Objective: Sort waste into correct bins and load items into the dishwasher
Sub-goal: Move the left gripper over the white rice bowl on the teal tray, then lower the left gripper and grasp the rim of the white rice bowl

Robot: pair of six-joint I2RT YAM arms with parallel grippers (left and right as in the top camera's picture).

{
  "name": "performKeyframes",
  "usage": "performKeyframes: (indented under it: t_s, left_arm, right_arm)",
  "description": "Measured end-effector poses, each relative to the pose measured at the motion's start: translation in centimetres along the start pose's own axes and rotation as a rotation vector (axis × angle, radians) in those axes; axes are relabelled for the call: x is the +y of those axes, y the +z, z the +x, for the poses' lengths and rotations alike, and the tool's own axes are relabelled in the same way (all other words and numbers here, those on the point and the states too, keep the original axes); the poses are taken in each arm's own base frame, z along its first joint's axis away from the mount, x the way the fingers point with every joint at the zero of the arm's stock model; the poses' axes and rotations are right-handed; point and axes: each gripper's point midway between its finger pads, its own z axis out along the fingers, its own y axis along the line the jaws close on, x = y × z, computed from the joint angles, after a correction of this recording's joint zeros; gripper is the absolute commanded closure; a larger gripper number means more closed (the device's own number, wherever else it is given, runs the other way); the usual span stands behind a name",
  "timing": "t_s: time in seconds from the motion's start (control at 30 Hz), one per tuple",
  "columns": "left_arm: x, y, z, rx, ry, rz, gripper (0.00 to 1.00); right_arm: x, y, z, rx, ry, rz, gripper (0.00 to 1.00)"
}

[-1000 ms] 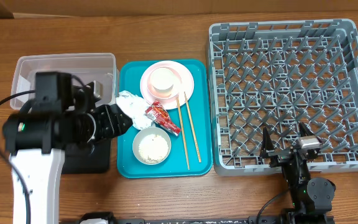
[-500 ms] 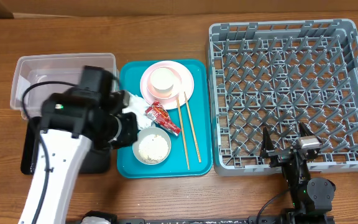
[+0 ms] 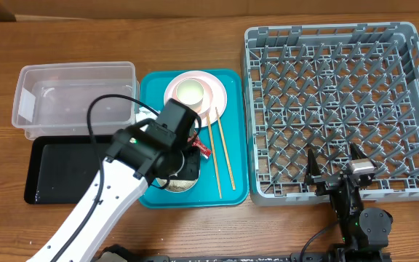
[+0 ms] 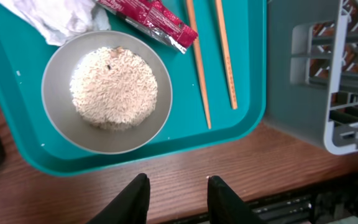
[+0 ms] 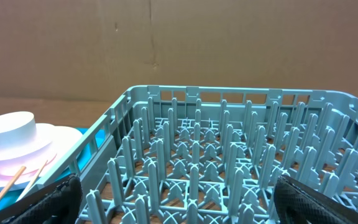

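On the left gripper (image 4: pixel 178 186) the jaws stand partly apart with nothing between them, over bare bench (image 4: pixel 185 165) just outside the near rim of the teal tray (image 4: pixel 244 93). Beyond that rim and off to one side of the jaws sits a small pale bowl (image 4: pixel 107 93), upright and heaped with whitish rice (image 4: pixel 114 87). Past the bowl lies the red snack wrapper (image 4: pixel 148 18), its long axis slanting across the tray; its print is too blurred to read. The crumpled white napkin (image 4: pixel 58 15) touches the wrapper's far end and lies beside the bowl.

The two wooden chopsticks (image 4: pixel 210 62) lie flat beside the bowl, nearly parallel. Their long axis runs from the pink plate (image 3: pixel 215 98) toward the tray's front edge. A second small bowl (image 3: pixel 189 92) stands on that plate.

The grey dish rack (image 3: pixel 333 102) sits just beside the tray. On the tray's other side are the clear tub (image 3: pixel 75 98) and, in front of it, the black tray (image 3: pixel 64 171).

The right gripper (image 3: pixel 334 173) sits at the rack's front wall, jaws spread wide and empty.
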Motion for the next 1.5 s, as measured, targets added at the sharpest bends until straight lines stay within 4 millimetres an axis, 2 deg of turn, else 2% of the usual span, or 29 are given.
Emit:
performKeyframes:
  t_s: [0.4,0.67,0.97,1.23,1.5]
  left_arm:
    - [-1.3,4.5,-0.6,0.034,0.025,-0.016,0.66]
    - [0.0,7.7,-0.4,0.112,0.016,-0.106,0.67]
    - [0.6,10.3,-0.2,0.168,0.011,-0.148,0.71]
    - [0.9,12.1,0.0,0.205,0.007,-0.170,0.73]
    - [1.0,12.6,0.1,0.218,0.006,-0.177,0.74]
  right_arm:
    - [0.0,0.0,0.0,0.000,0.000,0.000,0.00]
    - [0.0,0.0,0.0,0.000,0.000,0.000,0.00]
    - [0.0,0.0,0.0,-0.001,0.000,0.000,0.00]
    - [0.0,0.0,0.0,0.000,0.000,0.000,0.00]
    - [0.0,0.0,0.0,0.000,0.000,0.000,0.00]
